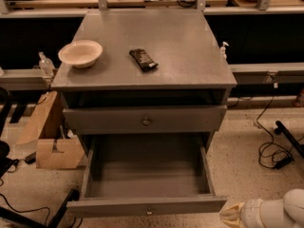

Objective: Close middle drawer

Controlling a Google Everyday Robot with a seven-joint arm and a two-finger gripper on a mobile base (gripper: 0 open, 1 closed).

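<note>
while the middle drawer point(147, 177) hangs pulled far out of the grey cabinet point(190, 46), low front panel toward the camera, the gripper point(232, 215) sits at the bottom right corner, just beside the panel's right end and well apart from its small knob point(149, 212). whether the gripper is wide or narrow cannot be told. a bowl point(80, 53) and a dark packet point(143, 60) lie on the cabinet top.
</note>
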